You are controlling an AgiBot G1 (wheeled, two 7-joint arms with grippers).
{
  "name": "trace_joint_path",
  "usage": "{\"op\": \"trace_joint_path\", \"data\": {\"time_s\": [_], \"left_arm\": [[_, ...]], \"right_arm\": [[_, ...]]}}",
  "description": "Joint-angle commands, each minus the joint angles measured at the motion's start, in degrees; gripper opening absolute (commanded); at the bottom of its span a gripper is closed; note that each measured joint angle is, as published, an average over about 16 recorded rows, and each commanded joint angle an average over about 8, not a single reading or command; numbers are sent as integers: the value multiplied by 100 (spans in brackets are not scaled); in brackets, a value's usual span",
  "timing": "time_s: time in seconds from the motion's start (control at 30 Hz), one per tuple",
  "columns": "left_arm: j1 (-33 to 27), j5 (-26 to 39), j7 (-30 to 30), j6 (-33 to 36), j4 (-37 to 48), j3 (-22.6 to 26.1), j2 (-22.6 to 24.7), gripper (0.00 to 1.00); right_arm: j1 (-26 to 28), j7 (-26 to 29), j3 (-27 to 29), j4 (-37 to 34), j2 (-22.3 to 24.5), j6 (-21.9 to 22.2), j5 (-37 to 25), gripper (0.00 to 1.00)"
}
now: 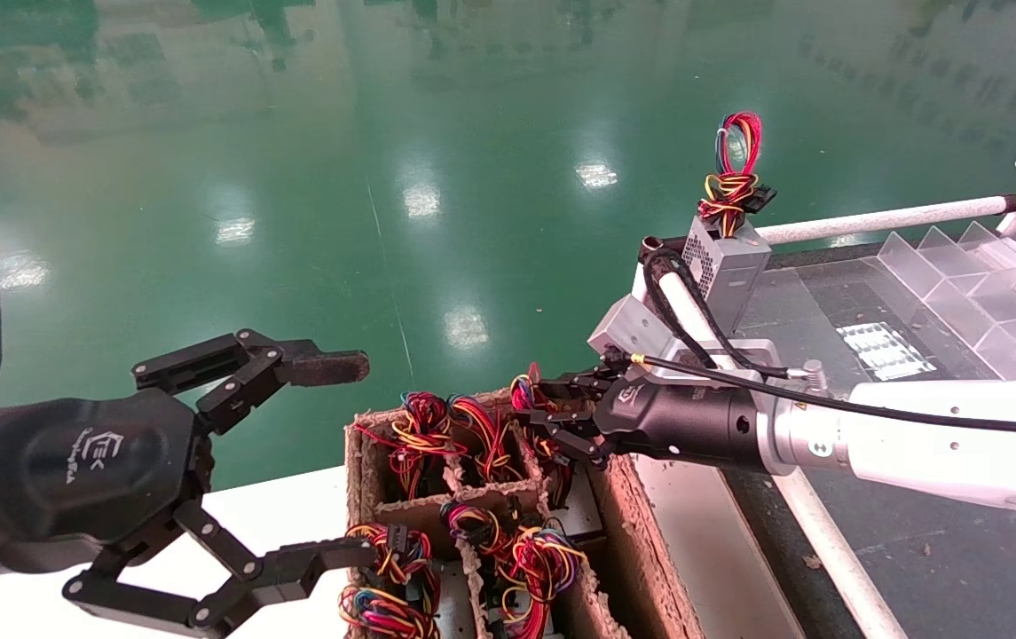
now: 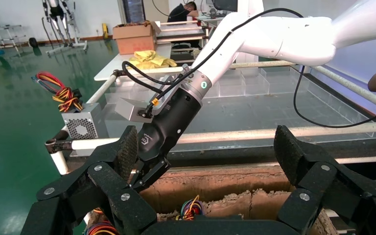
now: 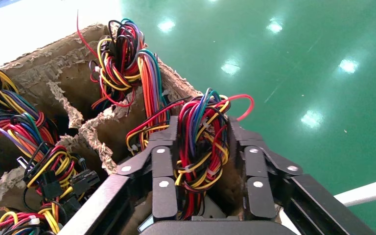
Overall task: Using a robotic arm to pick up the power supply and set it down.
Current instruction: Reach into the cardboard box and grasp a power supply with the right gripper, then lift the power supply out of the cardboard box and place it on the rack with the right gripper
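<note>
From the head view we see the right end effector (image 1: 561, 417) at the far right corner of the cardboard crate (image 1: 641, 541), its fingers closing around a wire bundle (image 1: 527, 390) rising from that corner cell. The crate's ragged dividers leave narrow cells, many packed with coloured wire bundles (free room on the right side). Open green floor (image 1: 437, 177) lies beyond the crate's far edge. The left end effector (image 1: 295, 461) hovers at the crate's near left, fingers spread wide, holding nothing. One power supply (image 1: 725, 262) stands apart on the far corner of the right-hand surface (image 1: 960, 550), beside a white rail (image 1: 880, 219), with clear dividers (image 1: 987, 284) further right.

In the left wrist view we see the right arm (image 2: 274, 44) slanting down into the crate (image 2: 215, 183), and that power supply (image 2: 81, 127) at the rail's end.

In the right wrist view, the fingers (image 3: 164, 166) flank the red, yellow and blue wire bundle (image 3: 203, 142) on both sides, touching it; torn cardboard walls (image 3: 103, 132) crowd close.
</note>
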Motion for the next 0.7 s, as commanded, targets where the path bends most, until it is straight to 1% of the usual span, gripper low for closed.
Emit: {"op": "trace_joint_path", "data": {"time_s": [0.03,0.47,0.7], "left_arm": [[0,0,0,0,0,0,0,100],[0,0,0,0,0,0,0,100],[0,0,0,0,0,1,0,100]], "right_arm": [[-10,17,0,6,10,10,-8,0],[-75,-56,72,-145,34,41,120,0],[-151,-138,227,-157,119,4,421,0]]}}
